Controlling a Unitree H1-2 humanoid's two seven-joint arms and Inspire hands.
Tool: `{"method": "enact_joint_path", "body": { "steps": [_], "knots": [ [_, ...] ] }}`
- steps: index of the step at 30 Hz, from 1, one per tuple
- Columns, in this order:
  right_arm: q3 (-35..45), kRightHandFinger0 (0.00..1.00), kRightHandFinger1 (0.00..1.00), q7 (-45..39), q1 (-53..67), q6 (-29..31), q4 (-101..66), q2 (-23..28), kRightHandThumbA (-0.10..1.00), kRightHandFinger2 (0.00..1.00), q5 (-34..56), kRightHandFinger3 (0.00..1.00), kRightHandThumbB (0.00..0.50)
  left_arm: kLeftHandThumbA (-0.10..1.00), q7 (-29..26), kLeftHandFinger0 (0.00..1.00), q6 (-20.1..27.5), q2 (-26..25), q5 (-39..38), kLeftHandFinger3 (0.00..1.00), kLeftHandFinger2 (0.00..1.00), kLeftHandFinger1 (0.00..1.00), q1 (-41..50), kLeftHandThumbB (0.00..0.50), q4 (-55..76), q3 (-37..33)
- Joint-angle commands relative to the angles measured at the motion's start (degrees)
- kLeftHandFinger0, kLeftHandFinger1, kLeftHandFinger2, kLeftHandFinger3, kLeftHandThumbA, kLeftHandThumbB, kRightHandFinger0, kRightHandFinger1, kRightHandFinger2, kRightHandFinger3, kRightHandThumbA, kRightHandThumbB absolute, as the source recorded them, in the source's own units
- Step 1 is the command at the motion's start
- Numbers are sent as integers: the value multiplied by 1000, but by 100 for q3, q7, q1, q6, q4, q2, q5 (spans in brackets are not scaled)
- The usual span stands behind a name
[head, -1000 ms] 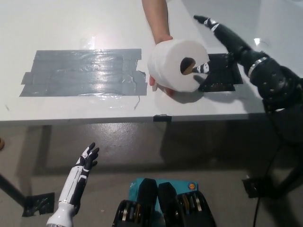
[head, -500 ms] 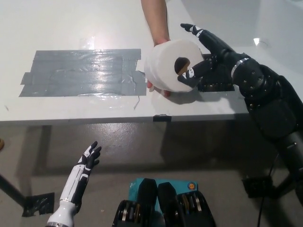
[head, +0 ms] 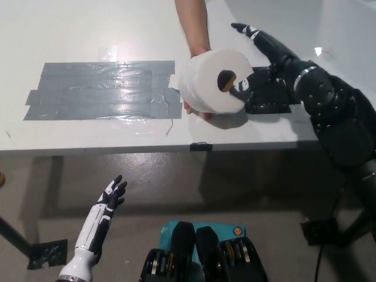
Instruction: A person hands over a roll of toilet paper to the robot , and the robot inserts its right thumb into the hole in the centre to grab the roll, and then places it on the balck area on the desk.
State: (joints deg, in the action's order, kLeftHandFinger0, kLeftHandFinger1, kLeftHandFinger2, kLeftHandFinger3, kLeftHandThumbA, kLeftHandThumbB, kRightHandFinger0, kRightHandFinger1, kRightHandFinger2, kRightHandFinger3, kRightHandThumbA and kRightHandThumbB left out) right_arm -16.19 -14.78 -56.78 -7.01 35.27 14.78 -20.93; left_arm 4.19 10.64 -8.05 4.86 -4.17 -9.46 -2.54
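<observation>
Overhead, white desk (head: 88, 35) over grey floor (head: 147, 188).

grey tape patch (head: 103, 90) on desk, left (glossy) | black stand foot (head: 47, 252) on floor, lower left

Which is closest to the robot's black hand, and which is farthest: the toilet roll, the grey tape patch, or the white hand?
1. Toilet roll: right at the black hand, held up by a person.
2. Grey tape patch: on the table's left side.
3. White hand: low left, below the table edge.
</observation>
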Motion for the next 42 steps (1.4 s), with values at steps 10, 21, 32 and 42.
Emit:
{"method": "enact_joint_path", "body": {
  "steps": [10, 21, 32, 42],
  "knots": [
    [503, 1000, 1000, -158, -440, 124, -363, 240, 917, 1000, 379, 1000, 387, 1000, 54, 1000, 66, -62, 39, 1000, 1000, 1000, -71, 152, 130, -31],
    [382, 1000, 1000, -125, -515, 87, -298, 90, 956, 1000, 279, 1000, 379, 1000, 36, 1000, 105, -62, 89, 1000, 1000, 1000, -112, 120, 99, -38],
    [297, 1000, 1000, 2, -776, 88, 28, -118, 1000, 1000, 181, 1000, 422, 1000, 40, 1000, 109, -32, 57, 1000, 1000, 1000, -135, 106, 122, -38],
    [381, 1000, 1000, 49, -957, 249, 409, -145, 995, 1000, 282, 1000, 432, 1000, 46, 1000, 173, -47, 74, 1000, 1000, 1000, -151, 116, 107, -51]
  ]
}}
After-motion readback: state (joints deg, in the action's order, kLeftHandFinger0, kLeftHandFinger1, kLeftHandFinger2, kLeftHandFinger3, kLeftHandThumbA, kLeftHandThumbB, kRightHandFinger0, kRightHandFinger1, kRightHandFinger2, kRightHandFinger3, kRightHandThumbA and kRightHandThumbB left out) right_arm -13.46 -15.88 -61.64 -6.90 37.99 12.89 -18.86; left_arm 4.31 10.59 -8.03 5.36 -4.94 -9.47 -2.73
